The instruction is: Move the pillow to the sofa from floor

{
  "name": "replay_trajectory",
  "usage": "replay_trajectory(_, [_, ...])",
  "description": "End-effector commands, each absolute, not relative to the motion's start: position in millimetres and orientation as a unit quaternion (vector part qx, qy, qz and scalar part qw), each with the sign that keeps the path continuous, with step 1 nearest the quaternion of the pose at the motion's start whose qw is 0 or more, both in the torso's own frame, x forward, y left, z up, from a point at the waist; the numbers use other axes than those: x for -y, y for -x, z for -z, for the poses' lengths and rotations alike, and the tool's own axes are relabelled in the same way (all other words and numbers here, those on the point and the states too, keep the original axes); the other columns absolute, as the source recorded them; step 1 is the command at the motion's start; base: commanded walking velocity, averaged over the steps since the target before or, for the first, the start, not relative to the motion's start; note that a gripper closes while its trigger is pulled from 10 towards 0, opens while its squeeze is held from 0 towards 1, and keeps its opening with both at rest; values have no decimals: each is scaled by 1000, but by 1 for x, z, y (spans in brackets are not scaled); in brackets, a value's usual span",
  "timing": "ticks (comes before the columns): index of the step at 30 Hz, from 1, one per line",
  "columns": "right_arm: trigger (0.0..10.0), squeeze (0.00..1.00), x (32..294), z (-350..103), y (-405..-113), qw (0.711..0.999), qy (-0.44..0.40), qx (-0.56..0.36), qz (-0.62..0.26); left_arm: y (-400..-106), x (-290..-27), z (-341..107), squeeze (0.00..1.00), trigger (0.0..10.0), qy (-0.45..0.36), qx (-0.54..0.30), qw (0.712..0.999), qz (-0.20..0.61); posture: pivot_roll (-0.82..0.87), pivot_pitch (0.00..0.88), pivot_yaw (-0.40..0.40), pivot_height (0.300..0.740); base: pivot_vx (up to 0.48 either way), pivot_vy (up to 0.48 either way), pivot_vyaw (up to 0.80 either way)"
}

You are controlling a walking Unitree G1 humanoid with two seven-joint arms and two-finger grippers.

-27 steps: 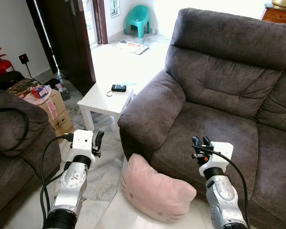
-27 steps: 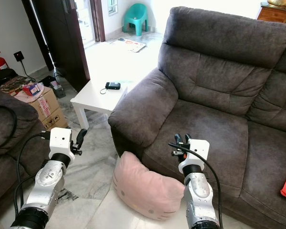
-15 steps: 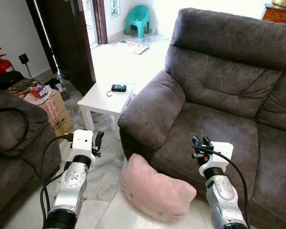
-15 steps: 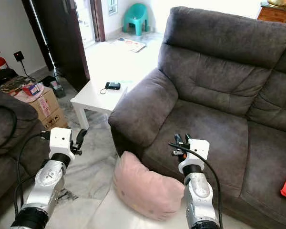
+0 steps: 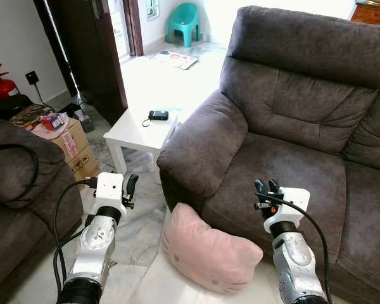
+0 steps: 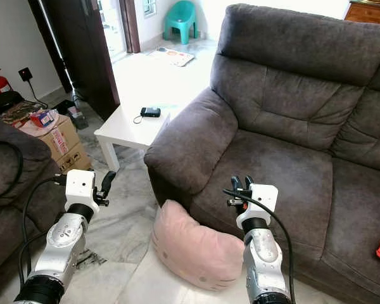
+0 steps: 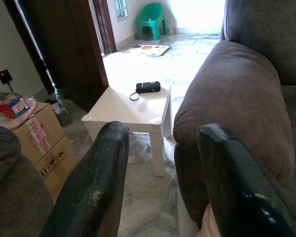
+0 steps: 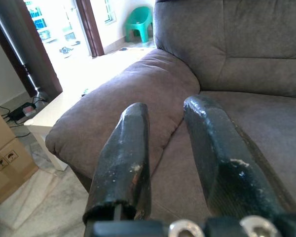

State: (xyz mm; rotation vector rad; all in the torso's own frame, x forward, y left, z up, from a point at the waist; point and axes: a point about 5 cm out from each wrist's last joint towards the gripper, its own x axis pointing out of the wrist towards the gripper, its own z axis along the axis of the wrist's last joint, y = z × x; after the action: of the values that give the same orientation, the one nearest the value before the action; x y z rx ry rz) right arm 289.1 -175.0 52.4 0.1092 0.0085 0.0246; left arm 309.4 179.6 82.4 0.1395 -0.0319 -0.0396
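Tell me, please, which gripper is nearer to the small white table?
Left. The left gripper hovers over the floor just in front of the white table. The right gripper is held over the sofa seat, with the sofa's armrest between it and the table.

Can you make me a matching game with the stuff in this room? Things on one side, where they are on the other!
Things:
1. pink pillow
2. small black device
3. teal plastic chair
4. cardboard box

Places:
A. far back by the bright doorway
B. on the white side table
C. on the floor against the sofa front
D. on the floor beside the other couch

Pairs: 1-C, 2-B, 3-A, 4-D
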Motion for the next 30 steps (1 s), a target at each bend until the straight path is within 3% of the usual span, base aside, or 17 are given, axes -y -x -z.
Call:
replay_trajectory(1, [10000, 0, 177, -55, -290, 998, -59, 2, -8, -310, -180, -82, 0, 10000, -66, 12, 998, 20, 36, 0, -25, 740, 0, 0, 0])
replay_trajectory(30, [10000, 0, 176, -55, -291, 998, -61, 0, -8, -310, -180, -81, 0, 10000, -53, 9, 998, 13, 41, 0, -33, 740, 0, 0, 0])
